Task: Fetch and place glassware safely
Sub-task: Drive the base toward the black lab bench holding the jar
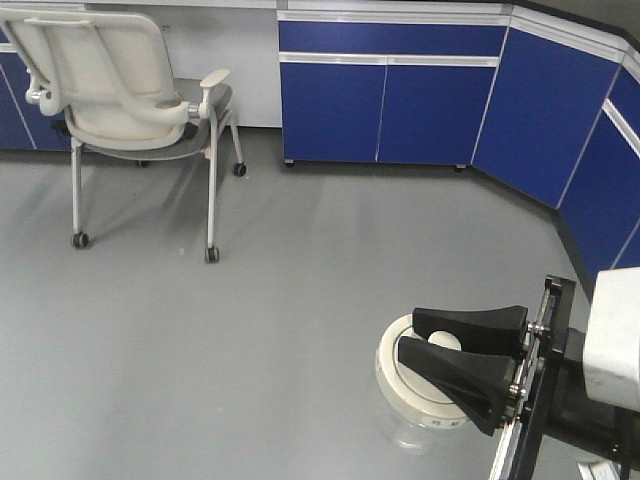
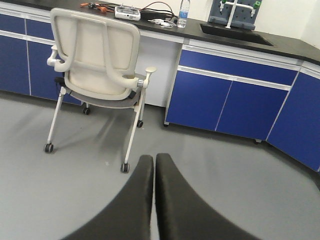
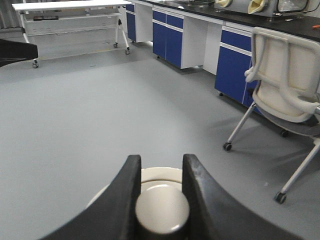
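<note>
The glass jar sits in the lower right of the front view, held in the right gripper. The gripper's black jaws are clenched on the round knob at the centre of the off-white lid, and the clear body shows below the lid against the grey floor. In the right wrist view, at the bottom centre of the frame, the knob is pinched between the two jaws, one on each side, with the lid beyond it. The left gripper, at the bottom centre of its own view, has its jaws pressed together with nothing between them. A white wheeled chair stands in the upper left of the front view, before blue cabinets. In the left wrist view a dark counter along the top carries a bottle and a sink.
</note>
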Motion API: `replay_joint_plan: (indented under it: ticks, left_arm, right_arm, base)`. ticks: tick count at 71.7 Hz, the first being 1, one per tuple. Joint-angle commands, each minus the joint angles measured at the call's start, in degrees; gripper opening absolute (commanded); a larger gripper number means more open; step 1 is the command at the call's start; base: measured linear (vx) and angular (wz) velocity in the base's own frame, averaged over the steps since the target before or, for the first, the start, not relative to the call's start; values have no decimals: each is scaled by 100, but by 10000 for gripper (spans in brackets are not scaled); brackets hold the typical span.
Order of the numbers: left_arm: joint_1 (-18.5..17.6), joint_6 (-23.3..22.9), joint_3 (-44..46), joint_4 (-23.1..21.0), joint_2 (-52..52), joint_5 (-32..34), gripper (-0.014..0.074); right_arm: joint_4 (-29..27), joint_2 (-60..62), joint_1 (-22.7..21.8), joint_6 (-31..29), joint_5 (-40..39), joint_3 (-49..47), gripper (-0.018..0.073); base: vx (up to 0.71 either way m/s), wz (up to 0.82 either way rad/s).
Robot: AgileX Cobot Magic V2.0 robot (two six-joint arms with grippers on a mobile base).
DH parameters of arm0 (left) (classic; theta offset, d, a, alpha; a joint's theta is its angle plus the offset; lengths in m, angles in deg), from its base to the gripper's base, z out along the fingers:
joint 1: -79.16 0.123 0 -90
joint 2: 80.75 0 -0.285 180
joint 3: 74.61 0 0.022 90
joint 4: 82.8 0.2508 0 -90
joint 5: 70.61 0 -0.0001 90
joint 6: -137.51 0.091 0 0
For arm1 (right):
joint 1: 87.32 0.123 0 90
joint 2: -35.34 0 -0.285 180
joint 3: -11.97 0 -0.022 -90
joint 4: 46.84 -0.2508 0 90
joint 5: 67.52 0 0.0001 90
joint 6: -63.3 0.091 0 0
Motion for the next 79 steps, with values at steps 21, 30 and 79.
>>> replay_joint_plan:
  ticks: [21,30,79]
  left_arm:
    - [2,-43,154,17,59,370,-7]
    - [2,-43,154,17,59,370,-7]
    - [2,-43,154,17,59,370,-7]
  right_arm:
    - [-363,48,-29,-50,-244,-155,-1]
    - [-363,48,-29,-50,-244,-155,-1]
    - [-363,48,-29,-50,-244,-155,-1]
  base:
    - [53,-7]
    - [45,-15]
    - [32,-62]
